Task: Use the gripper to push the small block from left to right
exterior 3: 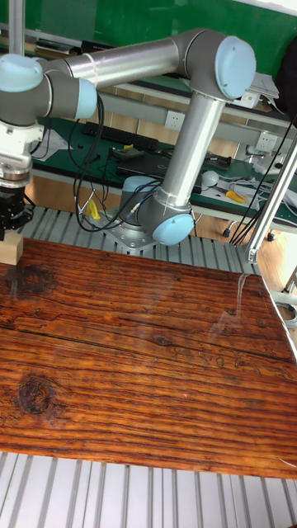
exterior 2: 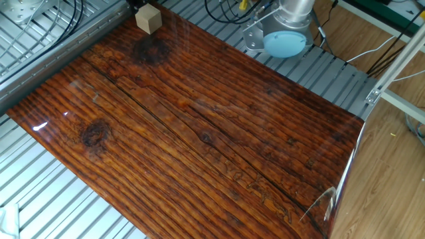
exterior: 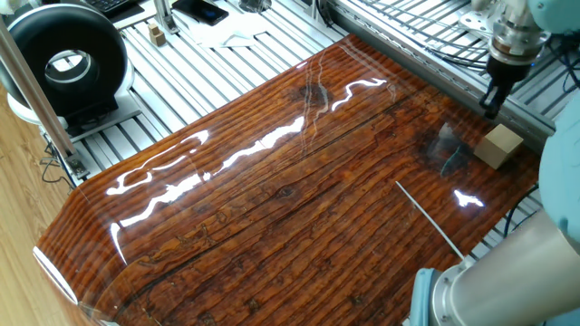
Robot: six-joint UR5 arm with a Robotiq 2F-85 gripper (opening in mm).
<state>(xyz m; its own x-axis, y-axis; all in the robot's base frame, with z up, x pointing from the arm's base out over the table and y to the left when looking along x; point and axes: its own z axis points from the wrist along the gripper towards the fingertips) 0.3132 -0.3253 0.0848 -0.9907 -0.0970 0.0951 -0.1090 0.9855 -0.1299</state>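
The small block (exterior: 501, 146) is a plain tan wooden cuboid resting near the corner of the glossy wooden board (exterior: 272, 208). The other fixed view shows the block (exterior 2: 149, 18) at the board's top left, and the tall view has it (exterior 3: 10, 247) at the left edge. My gripper (exterior: 492, 109) hangs just beyond the block, over the metal rail at the board's edge, with a small gap between them. Its black fingers look pressed together with nothing held. In the tall view the gripper (exterior 3: 10, 216) sits directly above the block.
An aluminium slatted frame (exterior: 227, 81) surrounds the board. A black round device (exterior: 68, 54) and a tiny wooden piece with a dark top (exterior: 158, 34) stand at the far left. The arm's base (exterior 2: 285, 40) and cables sit behind the board.
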